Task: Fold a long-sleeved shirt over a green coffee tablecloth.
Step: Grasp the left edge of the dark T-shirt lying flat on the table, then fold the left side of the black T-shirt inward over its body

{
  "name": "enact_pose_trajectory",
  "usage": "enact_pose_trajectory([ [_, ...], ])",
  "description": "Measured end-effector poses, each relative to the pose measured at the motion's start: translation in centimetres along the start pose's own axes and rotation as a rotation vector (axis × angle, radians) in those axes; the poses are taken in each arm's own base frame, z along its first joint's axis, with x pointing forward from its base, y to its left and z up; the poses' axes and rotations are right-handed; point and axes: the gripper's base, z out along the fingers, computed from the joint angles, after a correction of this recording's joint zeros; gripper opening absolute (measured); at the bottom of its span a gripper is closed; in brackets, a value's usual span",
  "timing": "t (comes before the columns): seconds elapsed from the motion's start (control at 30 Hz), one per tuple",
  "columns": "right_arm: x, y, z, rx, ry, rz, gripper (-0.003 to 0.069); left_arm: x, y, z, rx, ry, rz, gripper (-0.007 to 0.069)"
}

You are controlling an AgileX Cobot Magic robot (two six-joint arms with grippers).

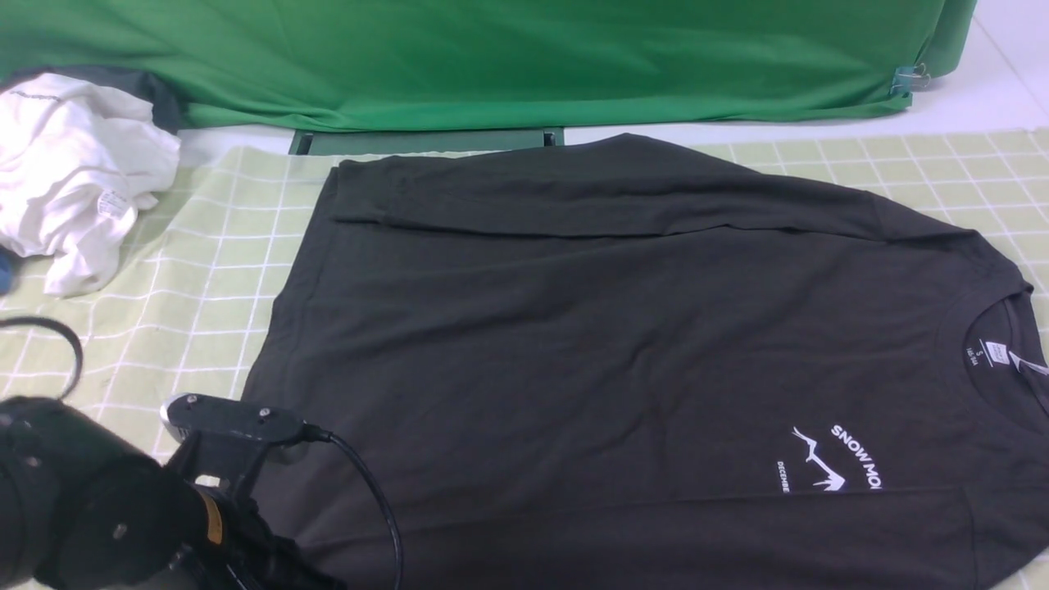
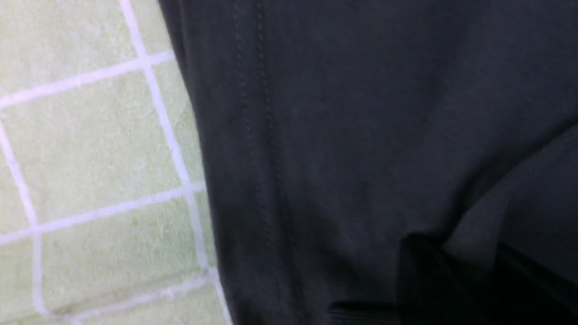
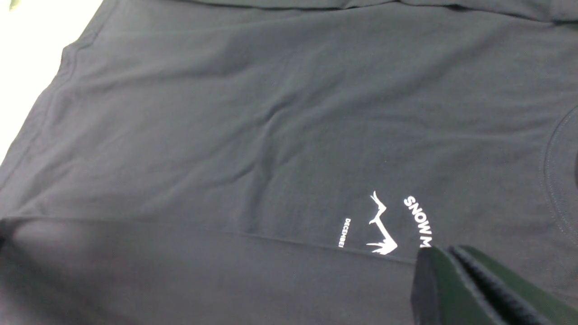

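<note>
The black long-sleeved shirt point(image 1: 606, 328) lies flat on the pale yellow-green grid tablecloth point(image 1: 205, 279), neck to the right. Both sleeves are folded in over the body. Its white mountain logo point(image 1: 819, 463) and neck label point(image 1: 996, 352) face up. My left arm point(image 1: 221, 459) hangs over the shirt's near left hem corner. In the left wrist view the left gripper point(image 2: 472, 246) shows two dark fingers apart, low on the cloth, with a strip of shirt point(image 2: 361, 113) between them. The right gripper point(image 3: 445, 255) is shut and empty, hovering beside the logo point(image 3: 381, 225); it is out of the front view.
A crumpled white garment point(image 1: 74, 172) lies at the far left on the cloth. Bright green fabric point(image 1: 492, 57) hangs along the back, held by a clip point(image 1: 905, 80). A dark green block point(image 1: 426, 141) sits behind the shirt. Grid cloth point(image 2: 90, 149) shows left of the hem.
</note>
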Motion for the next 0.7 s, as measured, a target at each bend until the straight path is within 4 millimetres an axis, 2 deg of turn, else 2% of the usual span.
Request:
enact_pose_trajectory([
  [0.1,0.0,0.0,0.0,0.000,0.000,-0.010,0.0029,-0.3,-0.1,-0.9,0.006,0.014,0.021,0.0038],
  [0.4,0.0,0.0,0.0,0.000,0.000,-0.017,0.0041,-1.1,-0.4,-3.0,0.019,0.028,0.043,0.0034],
  [0.53,0.0,0.0,0.0,0.000,0.000,-0.017,0.0048,-3.8,-0.8,-5.9,0.022,-0.077,0.111,0.0034],
  [0.7,0.0,0.0,0.0,0.000,0.000,-0.018,0.0054,-8.7,-0.6,-11.3,-0.082,-0.322,0.206,0.0034],
])
